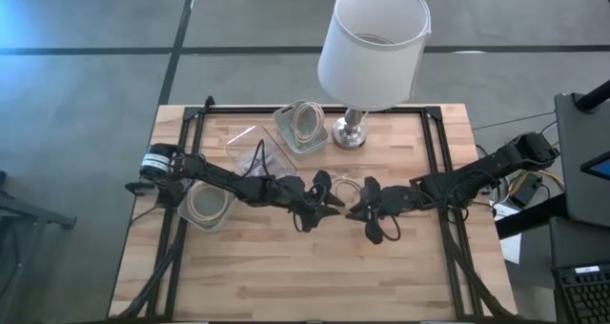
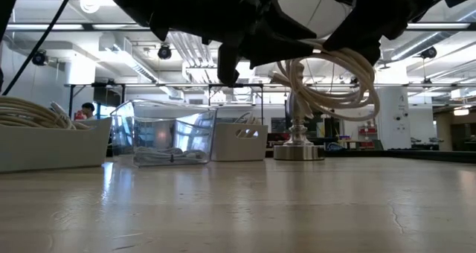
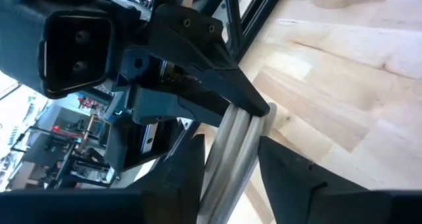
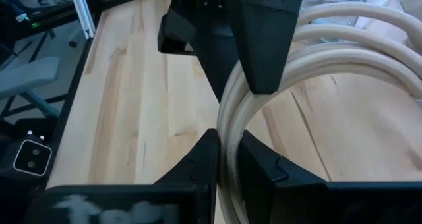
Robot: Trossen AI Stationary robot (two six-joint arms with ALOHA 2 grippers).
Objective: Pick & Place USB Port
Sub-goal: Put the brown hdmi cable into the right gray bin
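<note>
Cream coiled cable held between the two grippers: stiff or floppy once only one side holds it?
Probably floppy: the cream coiled cable hangs in loose sagging loops above the wooden table. Likely light; the right gripper carries it with jaws shut on just a few strands. It may slip or uncoil, since the left gripper stands open around smooth parallel strands.

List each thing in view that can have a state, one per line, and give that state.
Coiled cable: lifted off the table, hanging between both grippers.
Right gripper: shut on the cable.
Left gripper: fingers either side of the cable strands, not yet clamped.
Clear bin: open-topped, on the table.
White bin: holds a coiled cable.
Left bin: holds coiled cable.
Lamp: upright, at the table's far edge.
</note>
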